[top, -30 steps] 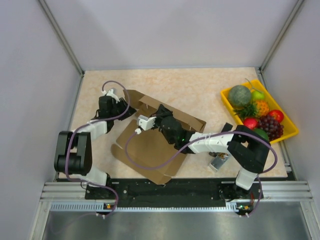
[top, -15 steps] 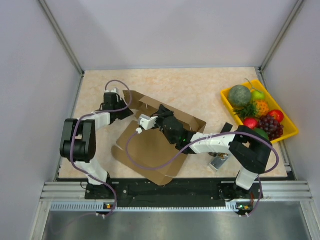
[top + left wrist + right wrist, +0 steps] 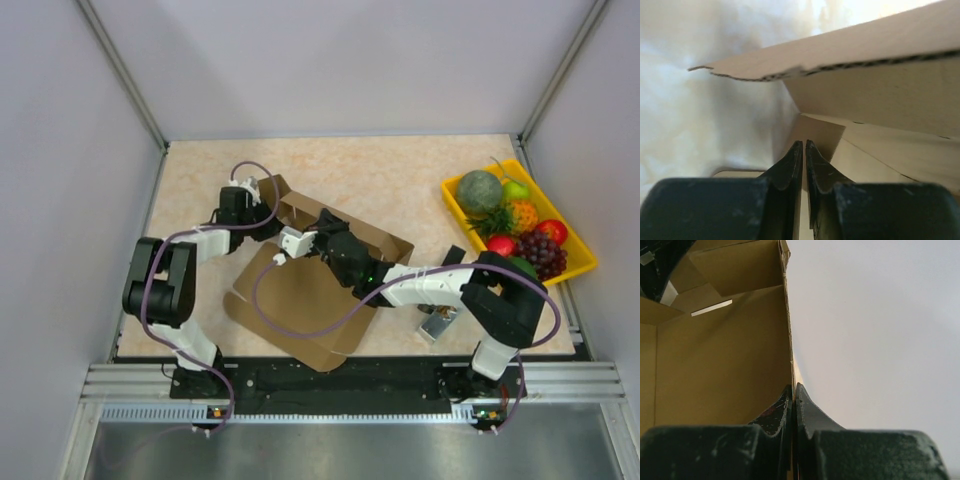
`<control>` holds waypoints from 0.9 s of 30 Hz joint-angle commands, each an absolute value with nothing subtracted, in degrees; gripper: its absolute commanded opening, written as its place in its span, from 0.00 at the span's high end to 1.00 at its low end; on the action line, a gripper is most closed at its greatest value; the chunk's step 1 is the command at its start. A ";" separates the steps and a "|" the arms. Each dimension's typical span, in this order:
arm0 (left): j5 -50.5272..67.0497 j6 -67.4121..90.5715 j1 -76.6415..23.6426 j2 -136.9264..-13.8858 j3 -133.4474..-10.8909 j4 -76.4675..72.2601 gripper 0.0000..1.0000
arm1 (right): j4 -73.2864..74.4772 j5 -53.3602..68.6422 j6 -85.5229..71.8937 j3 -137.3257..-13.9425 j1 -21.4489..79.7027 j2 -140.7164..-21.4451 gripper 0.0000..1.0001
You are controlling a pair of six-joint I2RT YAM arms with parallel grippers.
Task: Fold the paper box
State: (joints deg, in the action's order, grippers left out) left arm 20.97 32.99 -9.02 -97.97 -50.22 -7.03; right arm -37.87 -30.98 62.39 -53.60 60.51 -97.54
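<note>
A paper box (image 3: 300, 295) wall sits pinched between the right arm's fingers.

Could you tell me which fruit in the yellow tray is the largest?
The grey-green melon at the tray's far-left corner; every other fruit is clearly smaller.

The paper box (image 3: 300, 300) is matt brown corrugated cardboard, with fluting bare along its cut edges. The left pincer (image 3: 804, 150) and right pincer (image 3: 794, 390) are black plastic, scuffed and faintly shiny. The tabletop (image 3: 400, 170) is smooth and marbled; the yellow tray (image 3: 583, 262) is glossy plastic.
</note>
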 commanded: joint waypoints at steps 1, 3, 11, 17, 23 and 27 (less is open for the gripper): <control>29.18 34.80 -9.58 -97.03 -49.84 -14.24 0.90 | -35.33 -29.27 57.92 -52.38 60.47 -95.80 1.00; 26.73 34.45 -9.41 -94.23 -46.86 -15.46 0.89 | -35.86 -29.53 58.27 -51.95 60.38 -95.98 1.00; 20.93 32.61 -7.38 -76.94 -39.47 -16.70 0.67 | -36.65 -29.27 60.47 -50.01 59.94 -96.76 1.00; 13.19 31.99 -3.70 -64.87 -38.32 -14.50 0.66 | -39.72 -31.20 65.56 -49.13 59.85 -99.14 1.00; 7.21 31.91 2.17 -67.48 -42.88 -9.25 0.62 | -39.37 -30.59 66.44 -49.13 60.03 -99.49 1.00; 12.99 31.73 4.56 -81.27 -51.22 -5.73 0.64 | -39.03 -30.24 67.41 -49.66 60.03 -99.76 1.00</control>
State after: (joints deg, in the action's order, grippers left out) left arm 10.26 32.80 2.07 -70.61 -44.14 -10.61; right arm -41.65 -30.26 68.69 -50.98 60.20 -97.91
